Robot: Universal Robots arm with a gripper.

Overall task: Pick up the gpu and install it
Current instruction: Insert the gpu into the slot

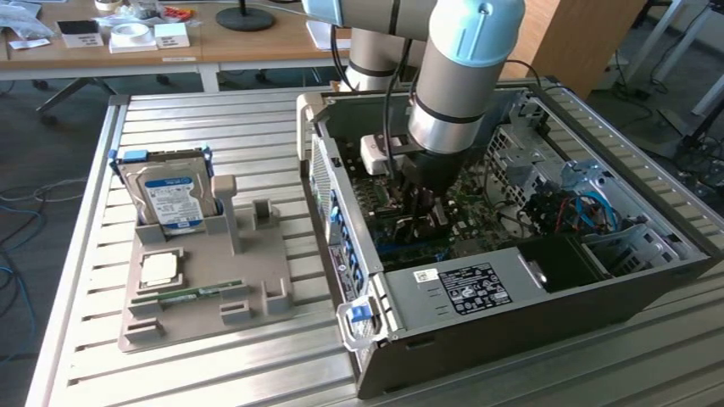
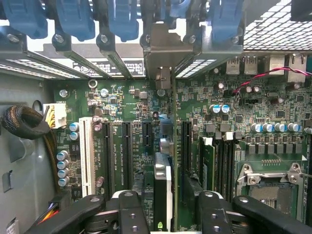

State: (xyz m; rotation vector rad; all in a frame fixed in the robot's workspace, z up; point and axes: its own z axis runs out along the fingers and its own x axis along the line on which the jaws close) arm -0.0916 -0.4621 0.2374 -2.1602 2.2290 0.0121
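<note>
Arm reaches down into the open computer case (image 1: 633,280), which lies on its side on the slatted metal tabletop (image 1: 203,373). Claw (image 1: 421,203) sits low over the green motherboard (image 1: 476,220), among the expansion slots.

Wrist view: the gpu (image 2: 163,195) stands on edge between the two black fingers (image 2: 129,214), its thin edge running toward the rear of the case. Its grey metal end bracket (image 2: 163,48) lines up with the row of slot covers beneath the blue retention clips (image 2: 122,19). The card appears seated in a black slot, parallel to the neighbouring black slots and the white slot (image 2: 87,156).

Claw state: jaws stand apart on either side of the card, with visible gaps between pads and card faces; nothing gripped.

Elsewhere, exterior view's left: grey parts holder (image 1: 203,288) on the tabletop carries the silver hard drive (image 1: 169,199) upright, a CPU (image 1: 158,270) lying flat and a green RAM stick (image 1: 186,294) standing on its long edge. CPU socket (image 2: 270,187) sits beside the RAM slots.
</note>
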